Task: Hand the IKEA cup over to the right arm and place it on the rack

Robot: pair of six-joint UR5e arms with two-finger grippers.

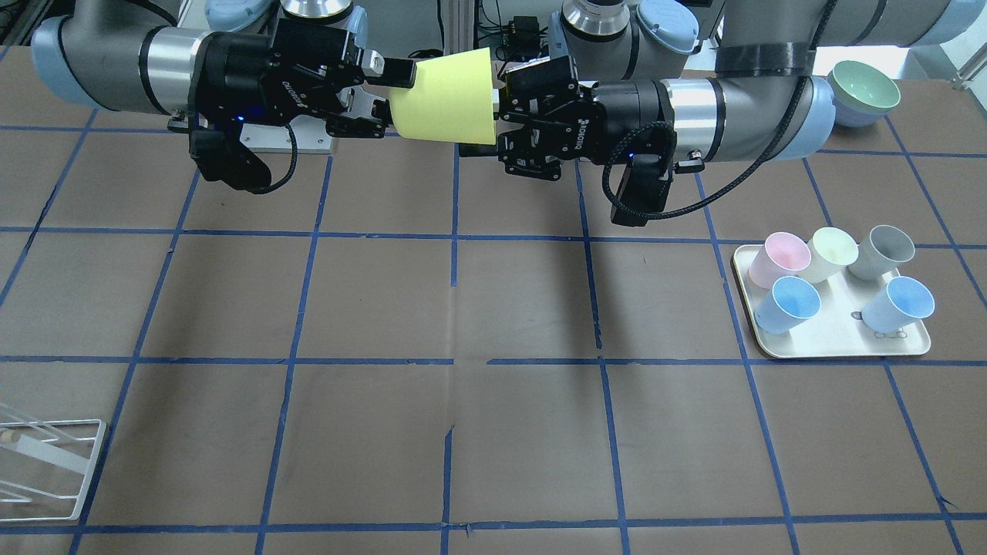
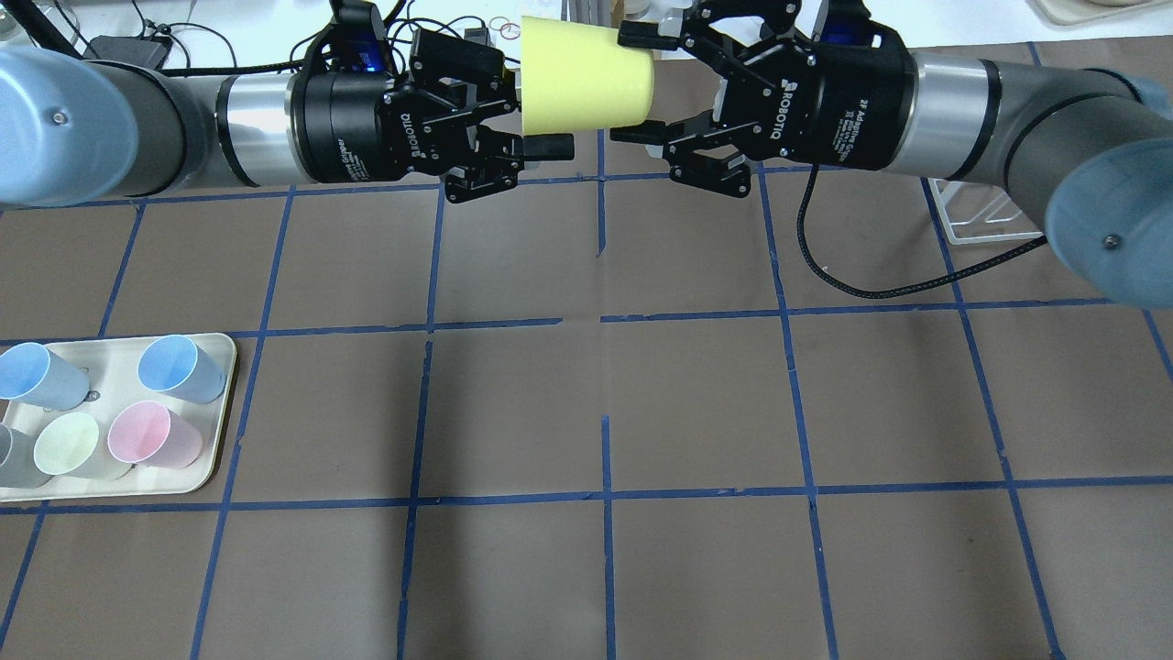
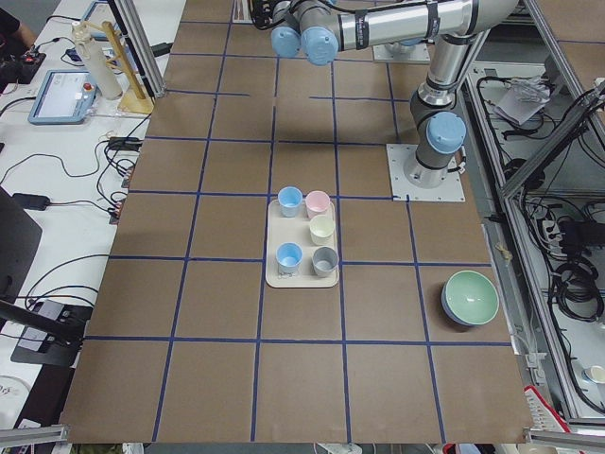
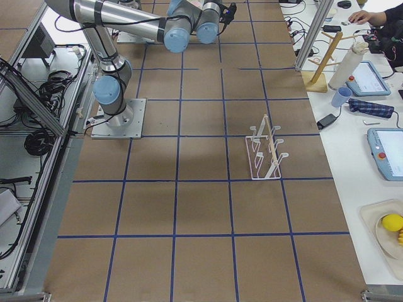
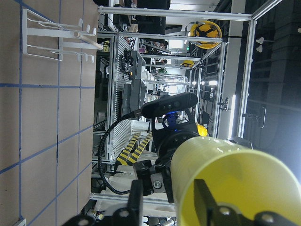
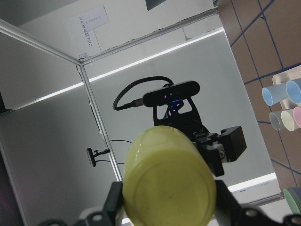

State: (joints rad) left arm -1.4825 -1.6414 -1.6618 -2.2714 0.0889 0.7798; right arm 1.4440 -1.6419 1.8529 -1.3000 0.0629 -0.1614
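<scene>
the cup lies level in the air between both claws, above the table's middle. the right claw clamps its narrow base. the left claw is spread, fingers straddling the rim wall without pinching. the rack stands well apart, right.

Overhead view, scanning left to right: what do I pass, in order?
tray → left claw → yellow cup → right claw → rack
</scene>
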